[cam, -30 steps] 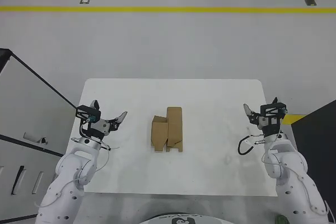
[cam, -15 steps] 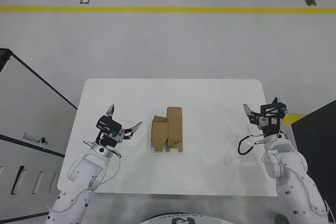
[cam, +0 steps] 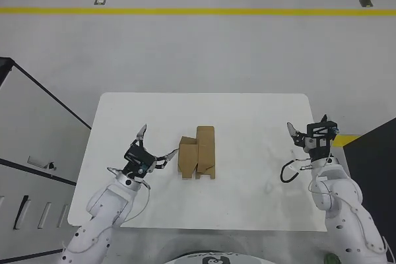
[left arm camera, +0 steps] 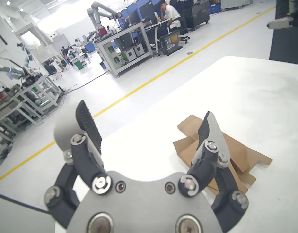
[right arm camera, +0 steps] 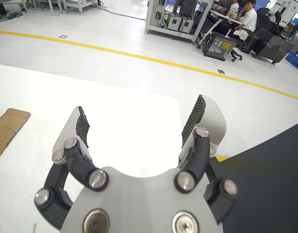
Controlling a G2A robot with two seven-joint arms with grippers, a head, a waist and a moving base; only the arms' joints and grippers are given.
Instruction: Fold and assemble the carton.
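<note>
Carton (cam: 198, 153) seen partly opened out at worktop (cam: 251, 119) centre. Left pincer (cam: 158, 142) held wide at its 9 o'clock edge. Right pincer (cam: 308, 127) held wide, parked at 3 o'clock. Approach step judged; edge grasp needed next.

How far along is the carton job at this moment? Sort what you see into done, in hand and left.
Done: nothing visible; the carton lies partly opened out on the table. In hand: the left pincer, open and empty, is close beside the carton; the right pincer, also open, is near the table's edge, apart from it. Left: the grasp, every fold and the assembly.
</note>
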